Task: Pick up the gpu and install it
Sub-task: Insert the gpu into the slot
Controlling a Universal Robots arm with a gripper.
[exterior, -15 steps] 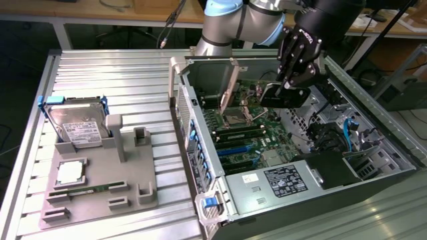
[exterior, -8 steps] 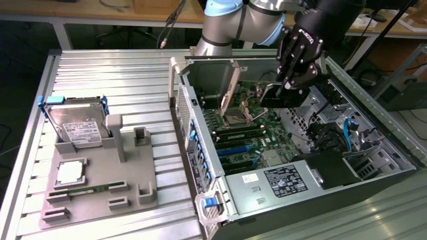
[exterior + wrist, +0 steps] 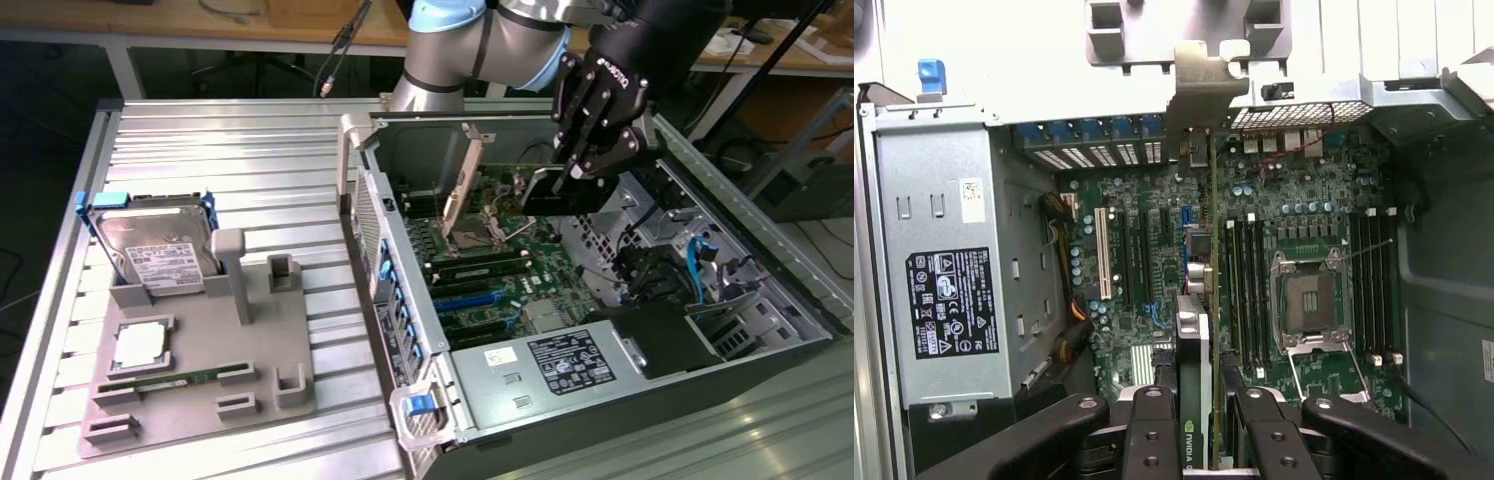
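The gpu [image 3: 551,193] is a thin dark card hanging above the motherboard [image 3: 487,265] inside the open computer case [image 3: 747,240]. My gripper [image 3: 579,170] is shut on its upper edge. In the wrist view the gpu [image 3: 1194,340] is seen edge-on, with its silver bracket [image 3: 1206,85] at the far end near the case's rear slots. My gripper [image 3: 1199,445] clamps it between two black fingers [image 3: 1151,430]. The card hangs over the expansion slots [image 3: 1124,250] beside the RAM slots, and I cannot tell whether it touches the board.
A grey holder [image 3: 200,390] on the slatted table at the exterior view's left carries a hard drive [image 3: 154,250], a CPU [image 3: 140,345] and a green RAM stick [image 3: 174,380]. Inside the case sit the power supply [image 3: 561,365], the open CPU socket [image 3: 1314,300] and cables [image 3: 694,270].
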